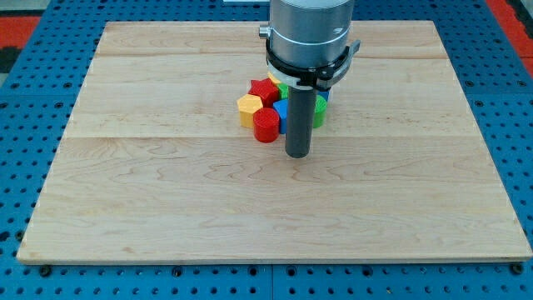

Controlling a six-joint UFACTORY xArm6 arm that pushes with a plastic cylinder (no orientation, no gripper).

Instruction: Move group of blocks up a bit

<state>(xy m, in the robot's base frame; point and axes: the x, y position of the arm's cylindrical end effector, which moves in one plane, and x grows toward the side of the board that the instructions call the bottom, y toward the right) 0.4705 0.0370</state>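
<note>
The arm carries no claw, only a dark rod, so no open-or-closed state applies. My tip (298, 155) rests on the bench (166, 208) just below the cluster's right part. From the tip, the red cylinder (266, 125) lies up-left and the yellow block (249, 106) beyond it; red star-like (264, 89), blue (281, 109) and green (321, 108) blocks sit above. A push toward the view's top would likely carry the cluster.
</note>
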